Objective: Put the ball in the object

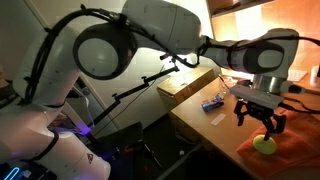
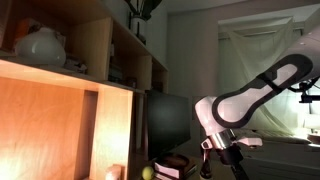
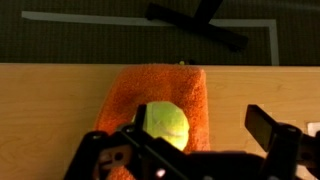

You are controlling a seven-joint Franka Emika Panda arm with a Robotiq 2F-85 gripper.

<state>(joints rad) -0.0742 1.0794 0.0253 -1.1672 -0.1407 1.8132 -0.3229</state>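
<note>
Above the ball [image 3: 163,125]: your gripper [image 1: 261,124] hangs wide open, empty.
Orange cloth [image 3: 172,84]: soft, so descend centred, close gently.

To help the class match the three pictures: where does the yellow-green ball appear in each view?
In an exterior view: ball at lower right, on the orange cloth, just under the jaws.
In an exterior view: perhaps the small yellow-green spot at the bottom edge, left of the arm; too small to be sure.
Wrist view: lower centre, on the orange cloth, between the jaws.
Shared landmark: the jaws, at the arm's end in the wrist view and one exterior view.
</note>
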